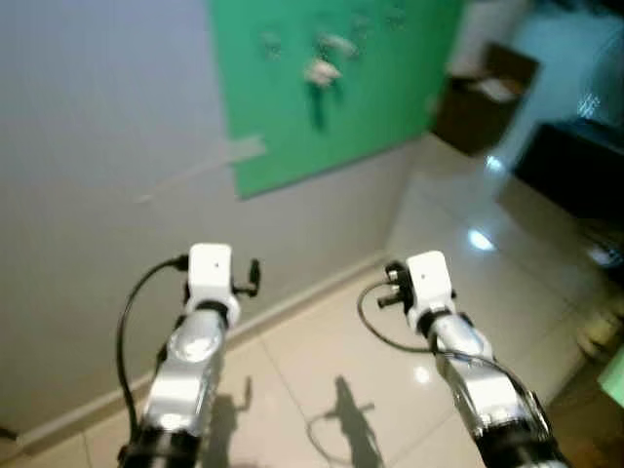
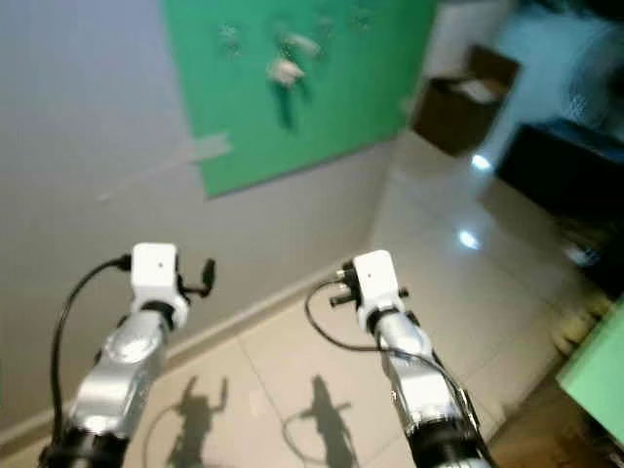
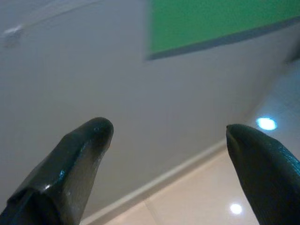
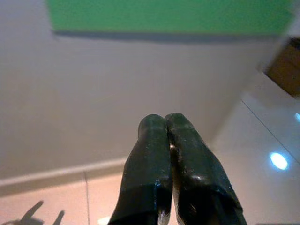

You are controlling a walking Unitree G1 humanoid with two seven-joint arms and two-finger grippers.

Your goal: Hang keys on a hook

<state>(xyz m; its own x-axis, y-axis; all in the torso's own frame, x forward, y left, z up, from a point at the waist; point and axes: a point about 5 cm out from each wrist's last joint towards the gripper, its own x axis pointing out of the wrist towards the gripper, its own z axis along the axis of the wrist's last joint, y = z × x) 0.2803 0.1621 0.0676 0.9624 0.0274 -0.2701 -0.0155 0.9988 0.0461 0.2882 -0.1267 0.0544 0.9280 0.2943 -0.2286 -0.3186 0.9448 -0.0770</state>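
- Left eye view has the robot facing a grey wall [image 1: 97, 146] with a green board [image 1: 331, 88] stuck on it, up above the arms and roughly between them. There's a small pale blob with its dark shadow under it on the board, which I'd guess is the keys [image 1: 320, 83] on a hook. It's blurry, so I can't swear to it.
- If those are the keys, they hang straight down. The long axis is vertical, with the pale part hanging below the hook and the dark tail just its shadow. A few more faint hooks [image 1: 271, 42] sit around them, too smeared to count.
- The left claw [image 3: 166, 133] is spread wide with nothing between its fingers, just wall and skirting board beyond. The right claw [image 4: 167, 124] is pinched fully closed, and as far as I can see there's nothing in it.
- Both arms are held out low in front, well below the board and well apart from it.
- What could go wrong: neither claw seems to be carrying anything. If the job still needs doing, any reach for the board would be an empty one.
- The blur is another worry. Judging a tiny hook from a picture this soft could mean knocking the hanging bunch off instead.
- There's a cardboard box [image 1: 485, 97] and dark furniture [image 1: 575, 171] at the far right, so a sloppy turn that way could clip them.
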